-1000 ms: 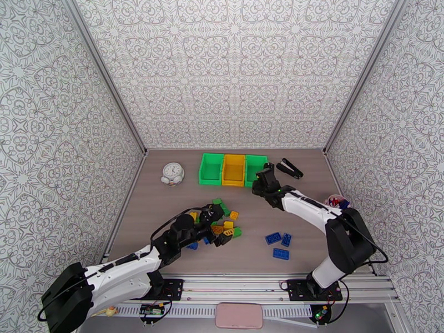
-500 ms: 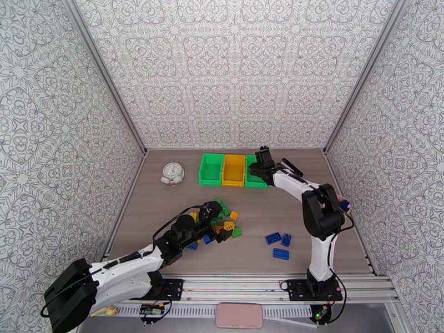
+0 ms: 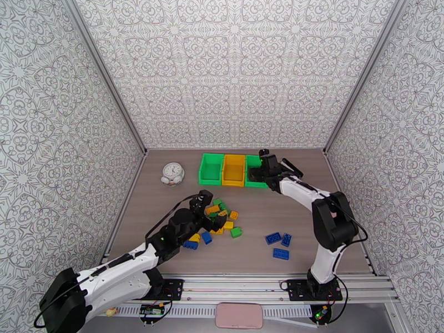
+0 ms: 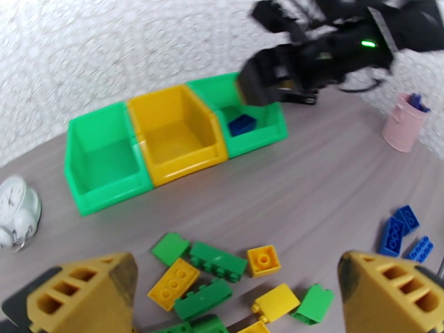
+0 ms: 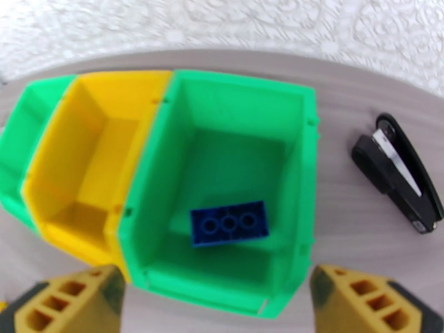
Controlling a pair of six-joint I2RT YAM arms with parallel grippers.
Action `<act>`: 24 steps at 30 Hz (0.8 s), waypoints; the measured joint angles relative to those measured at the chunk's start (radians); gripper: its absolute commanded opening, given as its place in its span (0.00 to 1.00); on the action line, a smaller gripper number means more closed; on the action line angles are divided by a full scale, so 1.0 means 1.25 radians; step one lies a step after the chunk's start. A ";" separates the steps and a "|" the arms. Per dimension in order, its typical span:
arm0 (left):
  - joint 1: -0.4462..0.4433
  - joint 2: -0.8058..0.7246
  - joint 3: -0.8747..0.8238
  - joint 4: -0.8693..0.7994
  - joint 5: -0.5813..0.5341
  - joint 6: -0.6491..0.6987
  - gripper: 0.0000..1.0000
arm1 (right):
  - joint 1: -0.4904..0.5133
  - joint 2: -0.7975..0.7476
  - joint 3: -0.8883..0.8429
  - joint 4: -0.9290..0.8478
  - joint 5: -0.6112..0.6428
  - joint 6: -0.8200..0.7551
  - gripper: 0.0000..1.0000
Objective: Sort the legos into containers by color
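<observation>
Top view: the left gripper [image 3: 210, 208] is hovering with jaws spread over the mixed legos [image 3: 222, 220] at frame centre. The right gripper [image 3: 256, 174] is hanging over the rightmost of the containers [image 3: 233, 181], just above centre.

Left wrist view: the yellow fingers [image 4: 83, 289] are standing wide apart at the bottom corners, with bricks lying between them.

Right wrist view: the jaws are gaping. A blue brick [image 5: 229, 223] is lying loose on the floor of the right green bin [image 5: 288, 134], mid-frame.

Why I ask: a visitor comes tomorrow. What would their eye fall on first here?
The joined bins at the far side, one blue brick in the right-hand green one under the right gripper, jaws open. Then the pile of yellow, green and blue bricks at the centre.
</observation>
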 measured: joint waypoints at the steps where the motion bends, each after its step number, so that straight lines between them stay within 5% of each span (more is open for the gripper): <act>1: 0.009 0.007 0.016 -0.029 -0.013 -0.024 1.00 | 0.000 -0.024 -0.027 0.022 -0.024 -0.015 1.00; 7: 0.104 0.088 0.103 -0.225 -0.037 -0.171 1.00 | 0.008 -0.155 -0.191 0.132 -0.167 -0.096 1.00; 14: 0.223 0.248 0.207 -0.435 0.042 -0.197 1.00 | 0.075 -0.242 -0.295 0.172 -0.296 -0.160 1.00; 24: 0.271 0.401 0.285 -0.578 0.104 -0.187 0.70 | 0.119 -0.270 -0.312 0.107 -0.343 -0.228 1.00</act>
